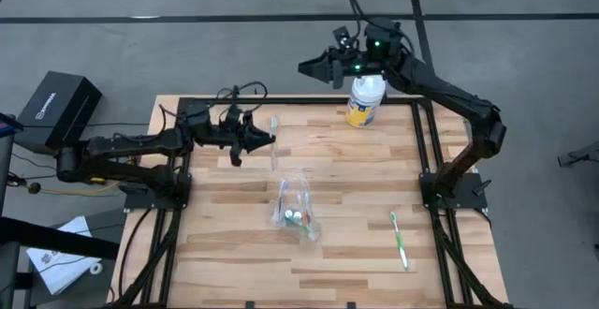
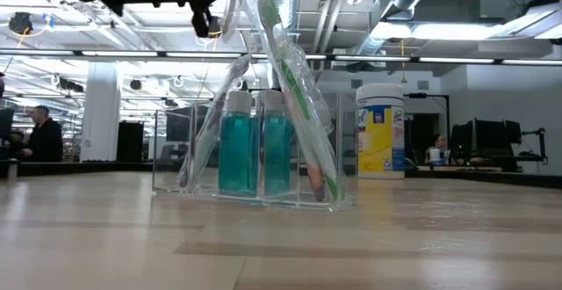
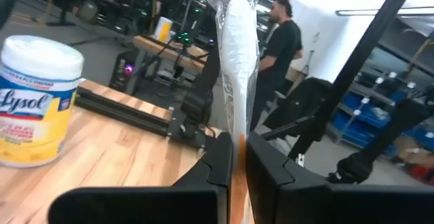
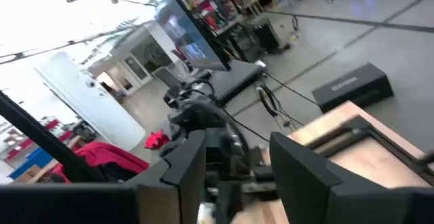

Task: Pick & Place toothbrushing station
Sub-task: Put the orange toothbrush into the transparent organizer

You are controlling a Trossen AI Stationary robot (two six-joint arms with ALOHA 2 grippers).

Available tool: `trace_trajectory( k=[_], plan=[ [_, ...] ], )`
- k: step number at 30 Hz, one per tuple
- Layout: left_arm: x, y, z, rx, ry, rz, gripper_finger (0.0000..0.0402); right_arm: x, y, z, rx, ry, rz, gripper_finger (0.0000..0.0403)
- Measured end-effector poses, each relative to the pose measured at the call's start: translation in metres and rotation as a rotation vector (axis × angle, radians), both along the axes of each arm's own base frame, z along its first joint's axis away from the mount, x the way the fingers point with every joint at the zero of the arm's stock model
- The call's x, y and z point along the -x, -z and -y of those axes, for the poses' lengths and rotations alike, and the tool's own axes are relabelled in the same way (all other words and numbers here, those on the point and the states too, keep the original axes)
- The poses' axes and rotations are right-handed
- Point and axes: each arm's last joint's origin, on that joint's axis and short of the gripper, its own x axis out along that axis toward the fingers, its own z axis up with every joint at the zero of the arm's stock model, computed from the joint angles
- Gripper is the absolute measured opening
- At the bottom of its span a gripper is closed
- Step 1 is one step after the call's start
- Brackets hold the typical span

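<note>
The slim wrapped white-and-orange toothbrush (image 3: 239, 61) is pinched in the left gripper (image 3: 237, 163), held up just beyond the clear plastic holder (image 1: 298, 211) with its two teal bottles (image 2: 250, 154). This looks like the carry step; next it needs lowering into that holder. Past the holder, by the white-and-yellow wipes canister (image 1: 366, 100), the right gripper (image 4: 234, 163) waits with fingers spread.

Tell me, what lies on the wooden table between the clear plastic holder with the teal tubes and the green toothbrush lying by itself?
Nothing: the high view shows bare table between the clear plastic holder and the lone green toothbrush.
</note>
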Motion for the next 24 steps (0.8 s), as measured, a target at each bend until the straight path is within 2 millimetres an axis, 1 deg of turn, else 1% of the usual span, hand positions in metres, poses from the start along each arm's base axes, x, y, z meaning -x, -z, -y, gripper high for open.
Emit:
trace_trajectory(
  k=[4, 7, 13, 15, 18, 24],
  plan=[
    [0.005, 0.013, 0.020, 0.001, -0.055, -0.011, 0.0010, 0.014, -0.006, -0.004, 0.019, 0.009, -0.031, 0.0136],
    [0.010, 0.024, 0.035, 0.007, -0.101, -0.018, 0.0010, 0.017, -0.007, -0.006, 0.026, 0.008, -0.046, 0.0126],
    [0.014, 0.044, 0.064, 0.020, -0.173, 0.017, 0.0010, 0.015, -0.005, -0.007, 0.022, 0.002, -0.052, 0.0119],
    [0.014, 0.054, 0.074, 0.026, -0.194, -0.005, 0.0010, 0.014, -0.004, -0.008, 0.020, -0.005, -0.056, 0.0119],
    [0.013, 0.067, 0.089, 0.020, -0.217, -0.057, 0.0010, 0.011, -0.004, -0.013, 0.019, -0.022, -0.058, 0.0119],
    [0.008, 0.086, 0.114, 0.014, -0.242, -0.073, 0.0010, 0.006, -0.004, -0.026, 0.016, -0.102, -0.057, 0.0119]
  ],
)
